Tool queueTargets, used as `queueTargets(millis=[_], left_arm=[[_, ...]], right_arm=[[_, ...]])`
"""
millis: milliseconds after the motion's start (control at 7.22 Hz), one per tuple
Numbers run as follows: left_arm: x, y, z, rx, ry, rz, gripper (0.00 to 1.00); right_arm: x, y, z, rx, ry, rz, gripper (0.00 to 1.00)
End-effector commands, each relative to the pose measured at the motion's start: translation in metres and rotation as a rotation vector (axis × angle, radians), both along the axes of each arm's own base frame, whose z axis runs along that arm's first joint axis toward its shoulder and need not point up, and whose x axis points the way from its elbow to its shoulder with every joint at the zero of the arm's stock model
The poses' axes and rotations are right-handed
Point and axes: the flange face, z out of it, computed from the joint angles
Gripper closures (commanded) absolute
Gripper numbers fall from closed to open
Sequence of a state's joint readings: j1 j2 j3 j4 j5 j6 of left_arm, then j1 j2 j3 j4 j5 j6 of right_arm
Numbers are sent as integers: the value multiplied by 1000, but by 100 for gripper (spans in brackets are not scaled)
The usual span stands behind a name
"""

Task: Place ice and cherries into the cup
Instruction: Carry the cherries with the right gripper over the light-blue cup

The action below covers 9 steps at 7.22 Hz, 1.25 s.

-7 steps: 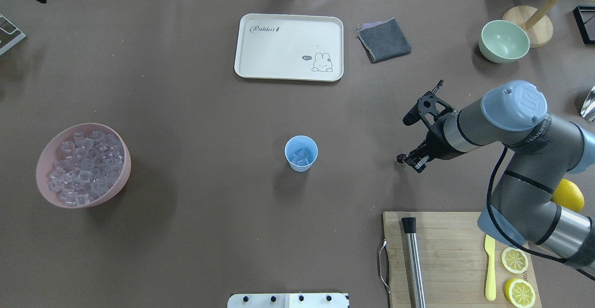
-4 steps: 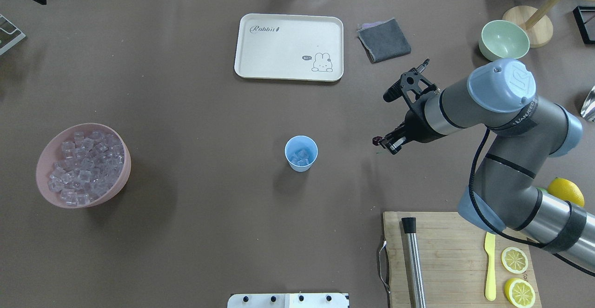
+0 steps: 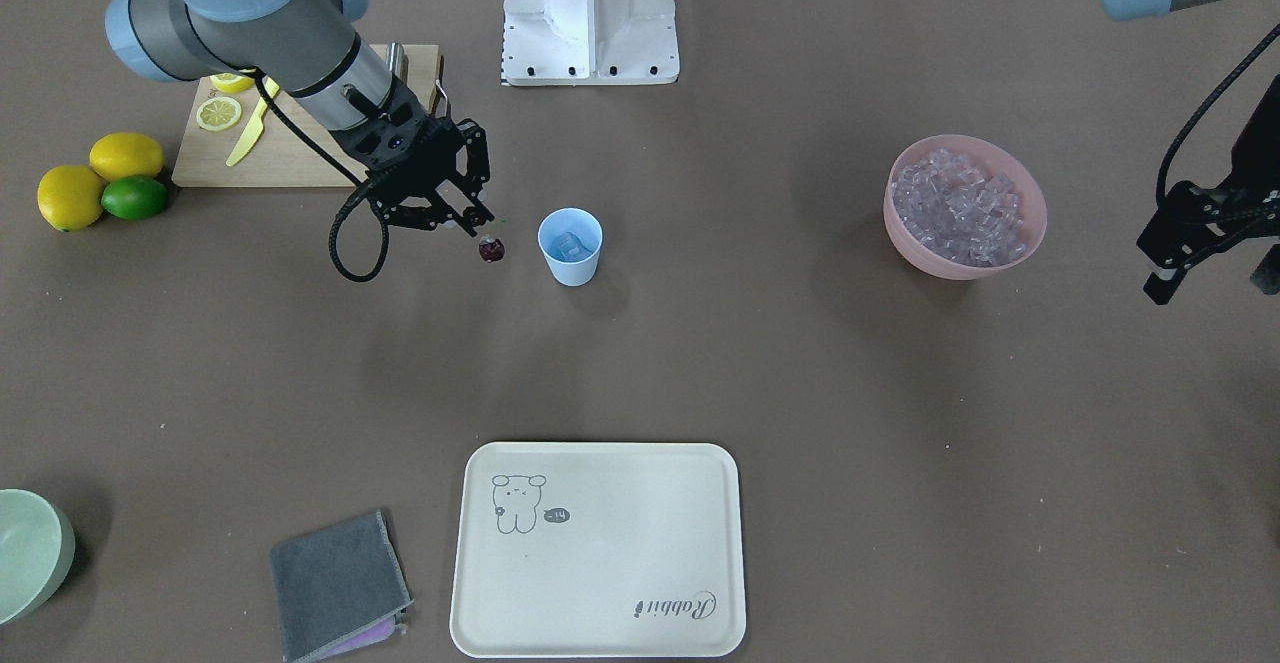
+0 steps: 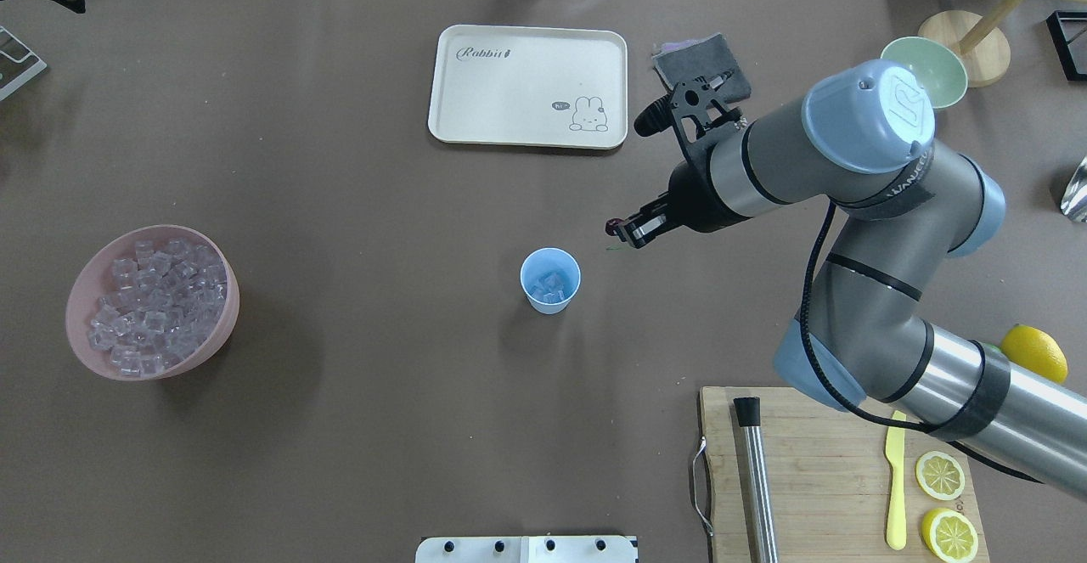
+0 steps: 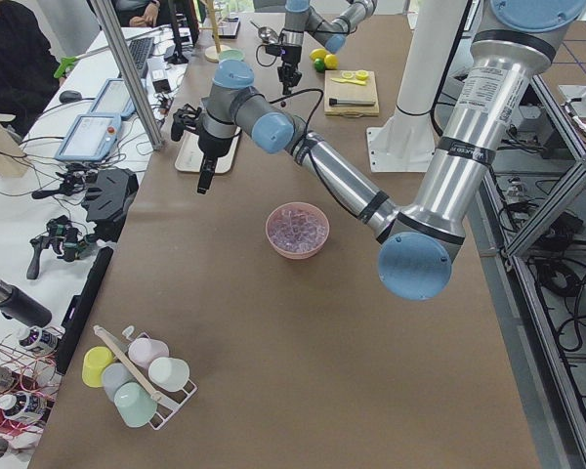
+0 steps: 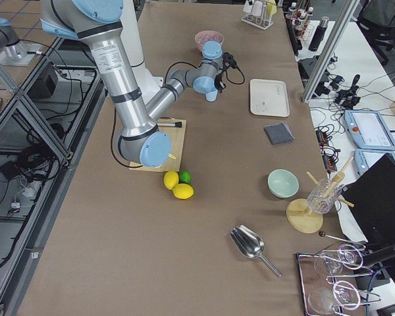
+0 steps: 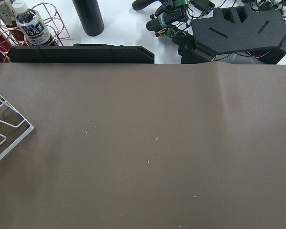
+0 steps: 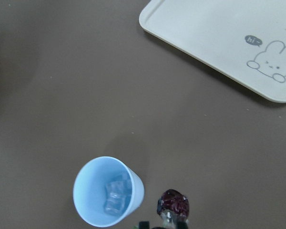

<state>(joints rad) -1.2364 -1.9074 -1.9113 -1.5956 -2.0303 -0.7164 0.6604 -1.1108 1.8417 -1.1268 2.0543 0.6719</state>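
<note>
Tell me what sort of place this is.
Probably a robotics lab staged as a drinks counter: the right gripper holds cherries beside the cup with ice, and control tablets and cables crowd the side bench.

Even bright overhead light — soft shadows, sharp.

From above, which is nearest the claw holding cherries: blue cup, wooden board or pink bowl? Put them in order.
1. Blue cup, just beside the right gripper.
2. Wooden board, near the robot's right.
3. Pink bowl, far across on its left.
</note>
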Motion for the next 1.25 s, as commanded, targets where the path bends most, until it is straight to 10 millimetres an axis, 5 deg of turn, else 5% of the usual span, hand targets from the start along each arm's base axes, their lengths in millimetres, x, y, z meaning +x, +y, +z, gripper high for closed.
queueTargets(millis=[0,415,1108], left_arm=[[-2,0,2,-4,-1,-3,2],[-15,4,21,-5,-25,8,2],[-20,3,21,-6,-29,2,2]], right_arm=[[-29,21,-34,-2,-58,-20,97],[-82,58,-36,28,-33,-10,97],[-74,46,-29,27,-19,29,97]])
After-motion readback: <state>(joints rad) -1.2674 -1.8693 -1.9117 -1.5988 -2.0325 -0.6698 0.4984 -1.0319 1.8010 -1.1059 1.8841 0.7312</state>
